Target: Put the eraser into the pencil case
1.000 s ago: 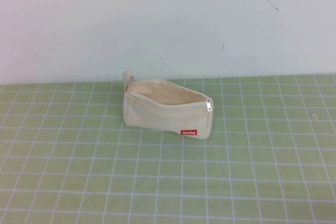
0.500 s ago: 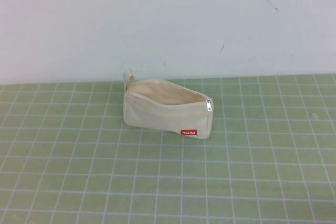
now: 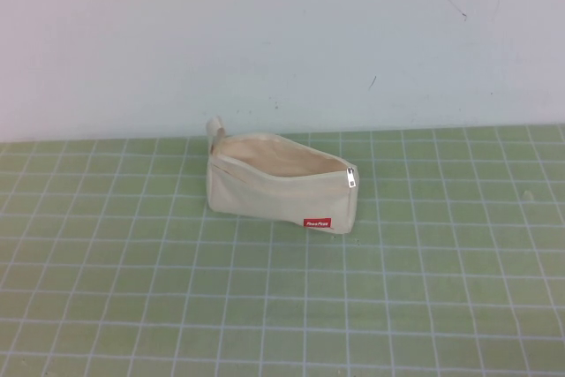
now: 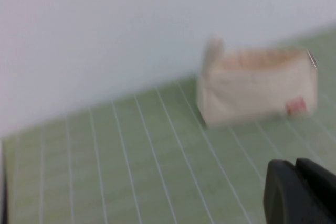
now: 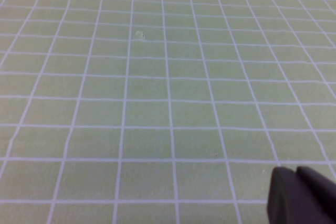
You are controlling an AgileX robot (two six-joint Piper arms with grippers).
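Note:
The pencil case (image 3: 281, 184) is a beige canvas pouch with a small red label. It stands on the green grid mat near the back wall with its zip open and its metal pull at the right end. It also shows in the left wrist view (image 4: 258, 86), some way ahead of my left gripper (image 4: 296, 167), whose dark fingers are pressed together and empty. My right gripper (image 5: 296, 174) is shut and empty over bare mat. Neither gripper shows in the high view. The eraser is not in view.
The green grid mat (image 3: 282, 306) covers the table up to a white wall (image 3: 282, 33) at the back. A small pale speck (image 3: 528, 193) lies on the mat at the right, and it also shows in the right wrist view (image 5: 139, 35).

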